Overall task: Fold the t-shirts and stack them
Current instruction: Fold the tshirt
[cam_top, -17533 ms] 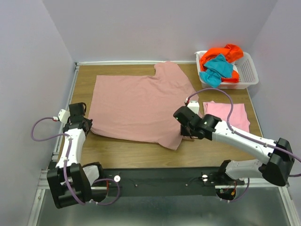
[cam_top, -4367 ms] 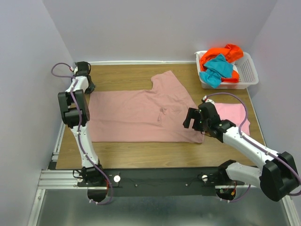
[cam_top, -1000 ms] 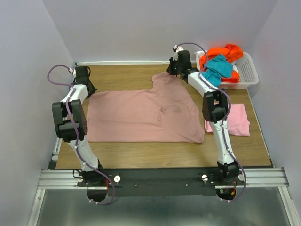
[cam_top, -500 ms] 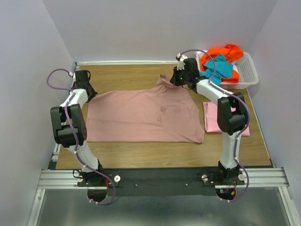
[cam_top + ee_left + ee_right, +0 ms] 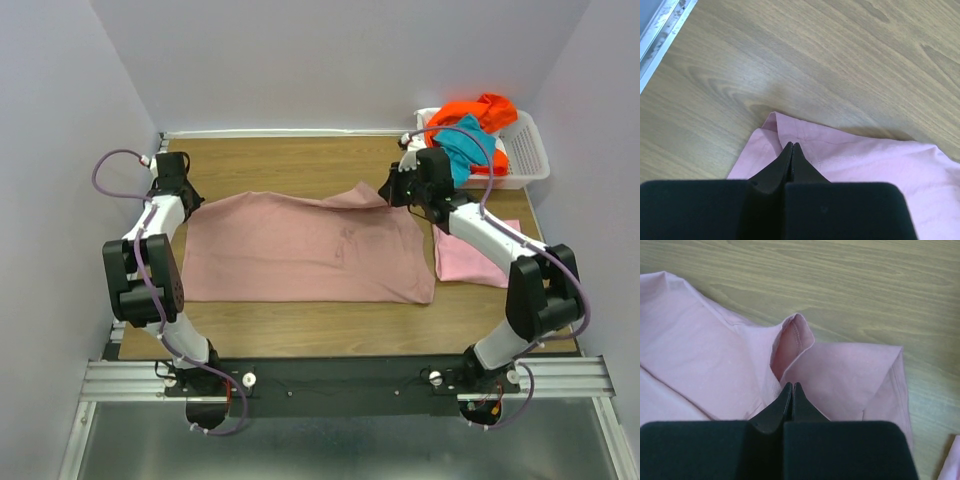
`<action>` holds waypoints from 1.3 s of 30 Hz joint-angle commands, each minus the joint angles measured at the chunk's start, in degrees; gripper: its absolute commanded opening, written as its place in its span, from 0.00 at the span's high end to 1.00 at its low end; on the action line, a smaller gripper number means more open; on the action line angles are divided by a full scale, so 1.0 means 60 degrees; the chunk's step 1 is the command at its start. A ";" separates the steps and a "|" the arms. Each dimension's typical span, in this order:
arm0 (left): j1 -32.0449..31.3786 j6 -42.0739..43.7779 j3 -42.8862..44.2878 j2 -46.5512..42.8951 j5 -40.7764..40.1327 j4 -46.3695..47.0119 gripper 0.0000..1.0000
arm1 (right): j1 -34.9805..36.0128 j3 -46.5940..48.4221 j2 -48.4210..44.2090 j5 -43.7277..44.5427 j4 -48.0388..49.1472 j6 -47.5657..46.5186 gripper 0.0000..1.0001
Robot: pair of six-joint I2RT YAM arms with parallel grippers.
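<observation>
The brown wooden table is carrying everything. On its middle the large dusty rose-mauve cotton t-shirt is lying spread out, mostly flat. Its far edge is rising in a soft ridge toward the right, where the sleeve part is bunching up.

At the far right corner the white slotted plastic basket is holding 2 crumpled shirts, the orange t-shirt and the teal t-shirt. Between the basket and the near edge, the brighter light pink t-shirt is lying as a small folded rectangle, just beside the right edge of the large one.

The left gripper is closed tightly on the far left corner of the rose-mauve shirt, at the hem. The right gripper is also closed, pinching the fabric near a curled hem on the far right part.

In my judgement the task is well short of half done. 1 shirt is looking finished, and the large one is still getting a fold of its far edge toward the near side. It is not yet stacked, and the 2 shirts in the basket are waiting untouched.
</observation>
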 commanded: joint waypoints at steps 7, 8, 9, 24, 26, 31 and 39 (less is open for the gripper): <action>0.0288 -0.0246 -0.0641 -0.0874 -0.0307 0.0014 1.00 | 0.0060 -0.1488 -0.1680 0.0266 0.0165 0.0231 1.00; 0.0317 -0.0261 -0.0700 -0.0918 -0.0307 -0.0015 1.00 | 0.0060 -0.1634 -0.1840 0.0252 0.0165 0.0289 1.00; 0.0347 -0.0290 -0.0744 -0.0991 -0.0365 -0.0015 1.00 | 0.0060 -0.1737 -0.1929 0.0223 0.0165 0.0304 1.00; 0.1108 -0.0627 -0.1506 -0.1139 -0.0790 0.0218 1.00 | 0.0060 -0.3276 -0.3087 0.0457 0.0165 0.0494 1.00; 0.1167 -0.0612 -0.1491 -0.1051 -0.0761 0.0248 1.00 | 0.0060 -0.3393 -0.3072 0.0472 0.0165 0.0538 1.00; 0.1211 -0.0583 -0.1564 -0.0890 -0.0455 0.0322 1.00 | 0.0060 -0.3847 -0.3014 0.0326 0.0165 0.0773 1.00; 0.1226 -0.0846 -0.2208 -0.0919 -0.0350 0.0366 0.93 | 0.0060 -0.4681 -0.3043 -0.0186 0.0151 0.1709 0.98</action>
